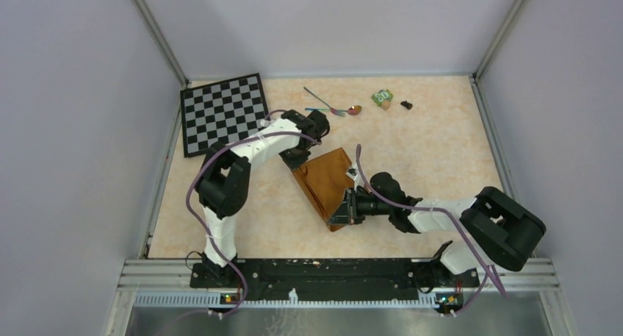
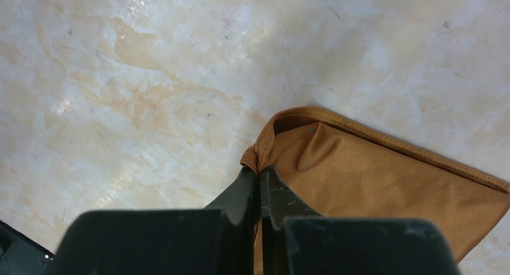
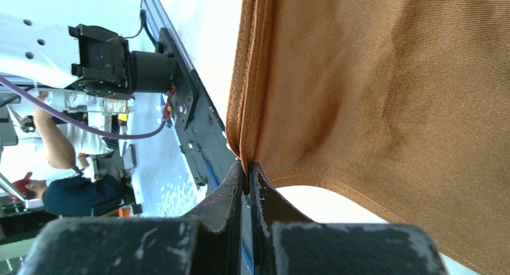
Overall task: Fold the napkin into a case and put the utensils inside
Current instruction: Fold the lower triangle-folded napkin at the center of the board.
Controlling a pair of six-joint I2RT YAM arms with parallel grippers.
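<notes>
Where the black fingers of our left gripper point(image 2: 260, 174) meet, they clench one stitched corner of the napkin point(image 2: 385, 185), and the hem bunches into a small fold at the tips. Our right gripper point(image 3: 246, 169) is likewise clamped tight, on an edge where several hems lie stacked in layers. The cloth is orange-brown with a fine woven sheen. It is folded into a slanted four-sided shape and lies mid-table between our two grippers. Its left corner is at the left gripper and its near end at the right one. Under it we see the table point(image 1: 441, 152), glossy, cream and marbled.

Beyond the napkin and well apart from it, the utensils point(image 1: 330, 106) lie near the far edge: a spoon point(image 1: 351, 110) with a coppery bowl and a thin handle meeting it at an angle. A green block point(image 1: 382, 97) and a small black object point(image 1: 406, 104) sit just to their right, and a chessboard point(image 1: 224, 114) fills the far left corner.

Our left arm reaches forward and rightward with its elbow raised. Our right arm stretches low to the left, its wrist rolled sideways.
</notes>
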